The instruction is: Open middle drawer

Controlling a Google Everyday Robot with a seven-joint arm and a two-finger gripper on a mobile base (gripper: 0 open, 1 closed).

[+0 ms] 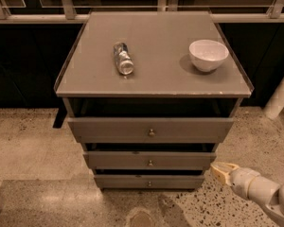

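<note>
You had in front of you a speckled stone floor [28, 141], and on it stood a grey cabinet whose flat counter [156, 32] filled the middle of the view. Behind the counter everything was dark, so only a pale rail [132, 18] could be made out there. A white post [281, 96] at the right was cut off by the edge.

Under the counter were three grey fronts, one below the other. The top drawer [109, 129] was the widest. The dark gap above it showed nothing of what was inside. The middle drawer [180, 161] sat just under it, between the other two, and its inside was hidden too. The bottom drawer [123, 181] was the narrowest, and its lower edge was close to the floor.

Your arm [265, 190] came in from the lower right corner, mostly cut off by the frame.

On the counter a white bowl [208, 55] stood upright at the right, showing its plain white inside and outer wall. A silver can [123, 58] lay on its side at the left, well apart from the bowl.

The tool [224, 170] hung low, near the right end of the middle drawer and apart from it. You could not tell if it was apart or together. The small round knob [150, 163] sat at the centre of that drawer's front.
</note>
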